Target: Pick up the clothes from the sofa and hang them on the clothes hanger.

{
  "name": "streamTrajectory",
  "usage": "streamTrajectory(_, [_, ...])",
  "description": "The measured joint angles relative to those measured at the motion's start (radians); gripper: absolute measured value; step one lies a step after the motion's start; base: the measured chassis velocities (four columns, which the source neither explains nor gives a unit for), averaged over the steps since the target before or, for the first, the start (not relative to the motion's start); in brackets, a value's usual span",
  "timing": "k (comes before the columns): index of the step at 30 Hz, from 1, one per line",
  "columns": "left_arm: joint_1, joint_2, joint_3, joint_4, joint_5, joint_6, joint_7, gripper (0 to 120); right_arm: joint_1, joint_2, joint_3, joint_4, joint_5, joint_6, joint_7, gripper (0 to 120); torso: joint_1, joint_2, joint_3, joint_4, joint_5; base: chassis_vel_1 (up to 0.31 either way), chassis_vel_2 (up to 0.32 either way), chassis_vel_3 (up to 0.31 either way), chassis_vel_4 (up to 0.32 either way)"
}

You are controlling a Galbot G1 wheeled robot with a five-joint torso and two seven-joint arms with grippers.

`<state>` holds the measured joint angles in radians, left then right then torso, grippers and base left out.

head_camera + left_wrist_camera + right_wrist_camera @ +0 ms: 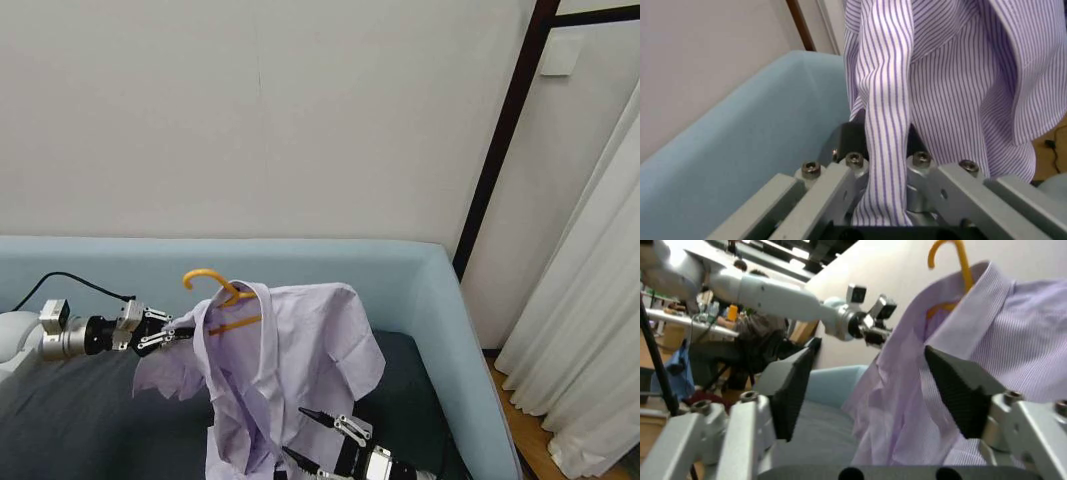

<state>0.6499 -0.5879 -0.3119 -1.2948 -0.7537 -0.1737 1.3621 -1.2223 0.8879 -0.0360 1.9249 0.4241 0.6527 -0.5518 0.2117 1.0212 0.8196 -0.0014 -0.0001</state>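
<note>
The hanging lilac striped shirt [300, 350] blocks the middle of the dark grey sofa seat [70, 430]; its left side lies open.

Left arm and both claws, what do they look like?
The left arm has a white shell, then a silver metal wrist with a black cable looping over it. The left claw is a silver linkage with black tips. The right claw has grey bars fastened with bolts and black textured pads.

The lilac white-striped button shirt [290, 370] hangs crumpled on the orange plastic hanger [225, 285], above the pale blue sofa [420, 300]
</note>
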Motion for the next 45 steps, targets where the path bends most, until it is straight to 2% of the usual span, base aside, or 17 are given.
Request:
streamTrajectory(3, [-0.044,-0.007,0.021,0.018,0.003,-0.002,0.020,1,0.007,-0.081,0.055,0.098,0.117,-0.059,0.081,86,0.000,0.000,0.000,0.0001,0.0000,0.000,0.000,0.000,0.000])
streamTrajectory(4, [-0.044,-0.007,0.021,0.018,0.003,-0.002,0.020,1,0.007,-0.081,0.055,0.098,0.117,-0.059,0.081,86,0.000,0.000,0.000,0.0001,0.0000,0.000,0.000,0.000,0.000])
streamTrajectory(7, [-0.096,-0.011,0.046,0.018,0.029,0.001,0.057,1,0.040,-0.179,0.122,0.181,0.207,-0.215,0.185,98,0.000,0.000,0.000,0.0007,-0.0001,0.000,0.000,0.000,0.000])
streamTrajectory(8, [-0.119,-0.014,0.056,0.021,0.045,0.009,0.078,1,0.056,-0.216,0.135,0.202,0.229,-0.270,0.221,99,0.000,0.000,0.000,0.0005,0.0000,0.000,0.000,0.000,0.000])
streamTrajectory(9, [-0.119,-0.014,0.056,0.021,0.045,0.009,0.078,1,0.056,-0.216,0.135,0.202,0.229,-0.270,0.221,99,0.000,0.000,0.000,0.0005,0.0000,0.000,0.000,0.000,0.000])
streamTrajectory(12, [-0.182,-0.015,0.098,0.032,0.099,0.032,0.144,1,0.109,-0.308,0.150,0.234,0.338,-0.380,0.290,100,0.000,0.000,0.000,-0.0001,0.0001,0.000,0.000,0.000,0.000])
streamTrajectory(17, [-0.224,-0.025,0.144,0.043,0.150,0.041,0.172,1,0.171,-0.380,0.156,0.196,0.411,-0.454,0.236,100,0.000,0.000,0.000,0.0005,0.0000,0.000,0.000,0.000,0.000])
streamTrajectory(24, [-0.251,-0.062,0.214,0.045,0.173,0.041,0.172,1,0.222,-0.390,0.115,0.144,0.385,-0.481,0.206,100,0.000,0.000,0.000,0.0003,0.0001,0.000,0.000,0.000,0.000])
streamTrajectory(27, [-0.302,-0.109,0.287,0.061,0.200,0.029,0.172,1,0.258,-0.388,0.100,0.089,0.365,-0.511,0.155,100,0.000,0.000,0.000,0.0006,0.0001,0.000,0.000,0.000,0.000])
streamTrajectory(29, [-0.337,-0.142,0.322,0.084,0.220,0.018,0.172,1,0.272,-0.392,0.099,0.051,0.352,-0.524,0.112,100,0.000,0.000,0.000,-0.0002,0.0002,0.000,0.000,0.000,0.000])
streamTrajectory(34, [-0.379,-0.194,0.365,0.128,0.242,-0.002,0.171,1,0.286,-0.390,0.099,-0.011,0.314,-0.537,0.016,100,0.000,0.000,0.000,0.0000,0.0000,0.000,0.000,0.000,0.000])
streamTrajectory(40, [-0.423,-0.218,0.407,0.157,0.256,-0.020,0.171,1,0.308,-0.376,0.098,-0.055,0.297,-0.538,-0.024,99,0.000,0.000,0.000,0.0004,-0.0001,0.000,0.000,0.000,0.000])
streamTrajectory(45, [-0.454,-0.225,0.438,0.164,0.256,-0.025,0.170,1,0.325,-0.356,0.096,-0.084,0.284,-0.535,-0.040,81,0.000,0.000,0.000,0.0003,0.0000,0.000,0.000,0.000,0.000])
